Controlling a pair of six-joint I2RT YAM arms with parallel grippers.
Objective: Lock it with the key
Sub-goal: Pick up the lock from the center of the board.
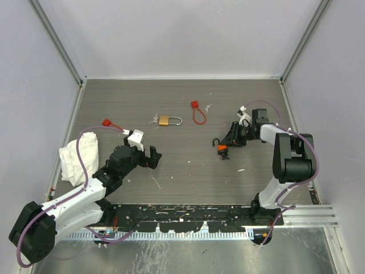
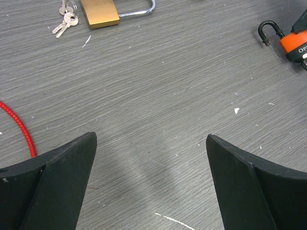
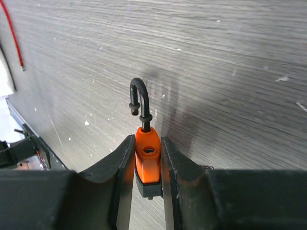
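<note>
Right hand (image 3: 147,143): pressed onto the orange padlock (image 3: 146,167), whose body is pinched by its two flat sides, so the shackle end is left free beyond the fingertips.

Shackle (image 3: 139,96): black, raised and turned out of its socket. The empty hole is seen in the orange top, so the lock is judged open.

Left hand (image 2: 149,139): spread wide with nothing between the fingers, held low over the bare desk (image 2: 158,96) — judged to be kept free for turning the key.

Key bunch (image 2: 65,19): small silvery keys on a ring, laid flat on the desk just beside the brass padlock (image 2: 100,12). It is well apart from the orange one and is touched by neither hand.

Second key: one sits in the orange padlock, since it is seen sticking out of its underside below the fingers.

Step in hand: the padlock is being steadied by one hand — the key in it would have to be turned by the other, so locking is judged not yet begun.

Risk: the keys are thin and flat on the desk, so a slip at pickup is likely.
</note>
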